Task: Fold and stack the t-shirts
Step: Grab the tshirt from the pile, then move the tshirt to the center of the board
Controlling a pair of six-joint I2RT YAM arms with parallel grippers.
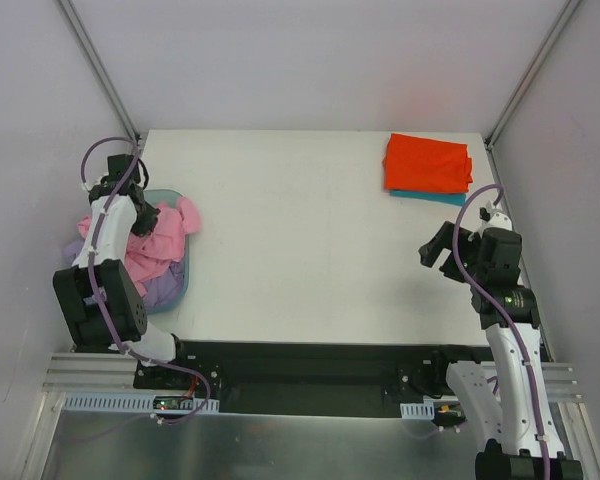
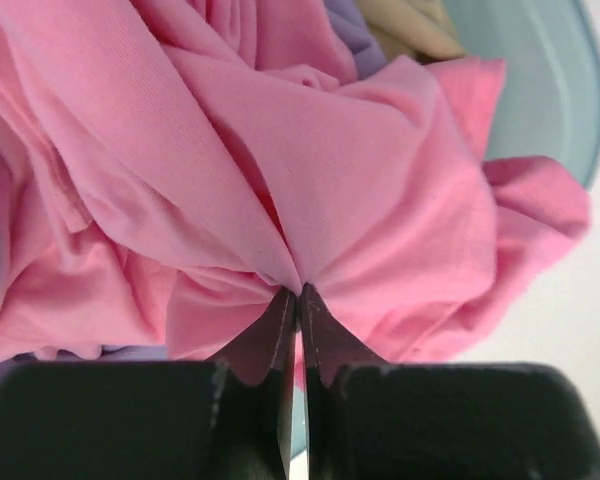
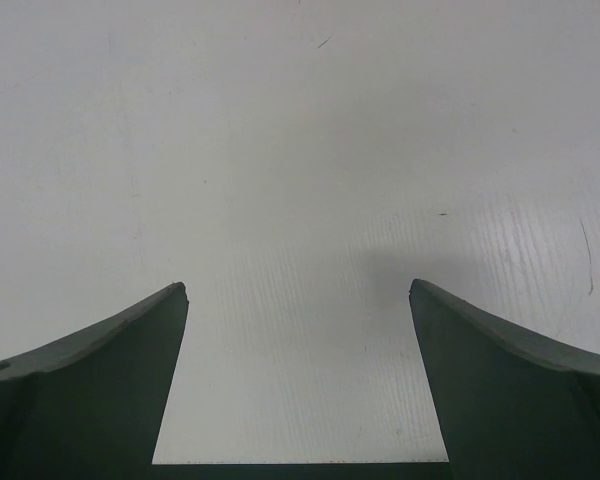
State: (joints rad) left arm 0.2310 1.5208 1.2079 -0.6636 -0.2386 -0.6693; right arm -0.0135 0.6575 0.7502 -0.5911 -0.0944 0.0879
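Observation:
A crumpled bright pink t-shirt (image 1: 165, 235) lies heaped in the round light-blue basket (image 1: 180, 285) at the table's left edge, over a pale lavender t-shirt (image 1: 155, 290). My left gripper (image 1: 148, 218) is shut on a pinched fold of the pink t-shirt (image 2: 360, 200); the cloth gathers into creases at the left gripper's (image 2: 298, 292) tips. A folded orange-red t-shirt (image 1: 427, 162) lies on a folded teal t-shirt (image 1: 430, 197) at the far right corner. My right gripper (image 1: 440, 250) hovers open over bare table, and the wrist view shows nothing between the right gripper's (image 3: 298, 290) fingers.
The basket's rim (image 2: 550, 90) shows at the upper right of the left wrist view, with a cream cloth (image 2: 410, 25) and lavender cloth inside. White enclosure walls stand close around the white table (image 1: 310, 240). Both arm bases sit at the near edge.

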